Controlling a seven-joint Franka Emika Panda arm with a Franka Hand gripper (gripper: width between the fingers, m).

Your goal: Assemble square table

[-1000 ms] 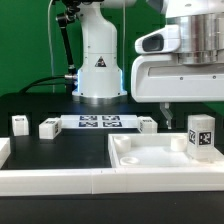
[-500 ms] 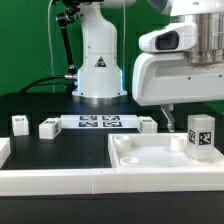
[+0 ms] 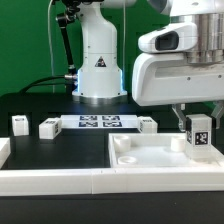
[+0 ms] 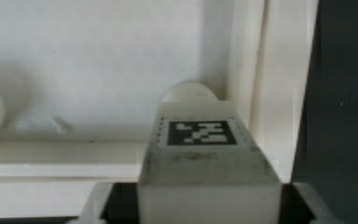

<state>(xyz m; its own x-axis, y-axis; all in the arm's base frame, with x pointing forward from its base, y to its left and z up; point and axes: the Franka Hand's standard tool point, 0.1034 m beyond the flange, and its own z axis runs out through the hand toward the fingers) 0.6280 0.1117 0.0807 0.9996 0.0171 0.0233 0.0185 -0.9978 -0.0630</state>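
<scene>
**End effector (image 4: 202,206) set astride a leg (image 3: 200,132)**
The leg is seen upright between the jaws, in the square table slab's (image 3: 150,160) near corner at the exterior view's right. It is being clamped. Three other legs (image 3: 48,128) are seen apart on the counter (image 3: 70,150).

Bright, even light; wrist view soft and blurry (whites glaring).

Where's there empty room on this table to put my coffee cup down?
The black table is bare between the marker board, the border wall and the square slab, whose middle is also free. Crowded: the slab's corner at the exterior view's right, where a leg stands under the gripper.
</scene>
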